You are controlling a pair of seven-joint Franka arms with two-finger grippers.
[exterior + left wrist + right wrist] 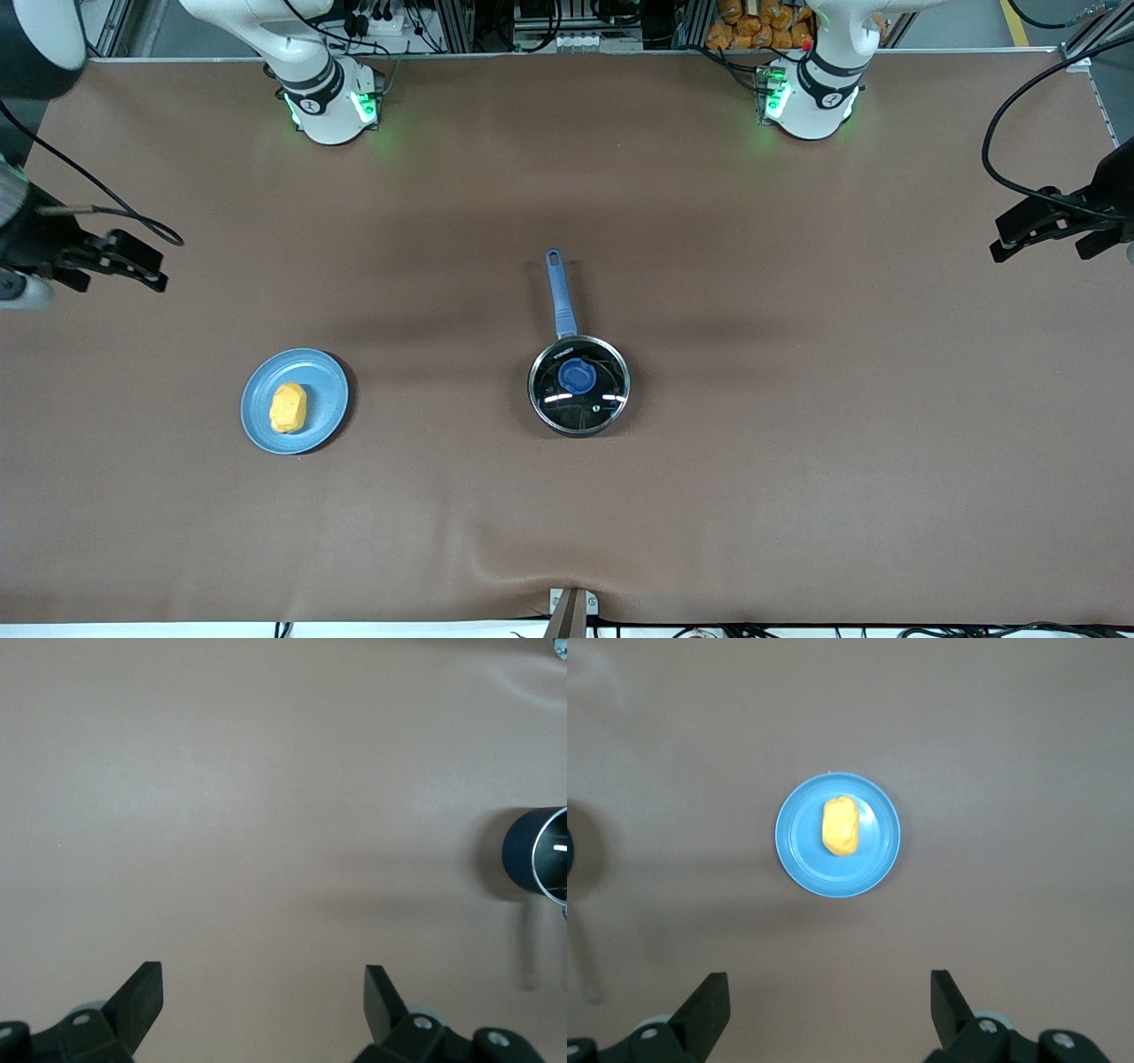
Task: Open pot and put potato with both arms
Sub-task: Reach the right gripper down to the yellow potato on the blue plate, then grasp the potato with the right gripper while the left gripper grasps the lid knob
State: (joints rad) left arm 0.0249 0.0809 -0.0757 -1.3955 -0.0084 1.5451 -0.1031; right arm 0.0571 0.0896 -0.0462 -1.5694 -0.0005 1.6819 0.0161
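The black pot (578, 386) stands mid-table with its clear glass lid and blue knob (577, 377) on, and its blue handle (560, 292) points toward the robots' bases. Part of the pot also shows in the left wrist view (536, 853). The yellow-orange potato (288, 408) lies on a light-blue plate (326, 390) toward the right arm's end; both show in the right wrist view, potato (841, 825) and plate (877, 859). My right gripper (133, 261) (830, 985) is open and empty, held up near its end of the table. My left gripper (1019, 232) (263, 979) is open and empty near its end.
The brown table cloth (797, 496) has a small wrinkle at the edge nearest the front camera. Cables hang from both wrists at the table's ends.
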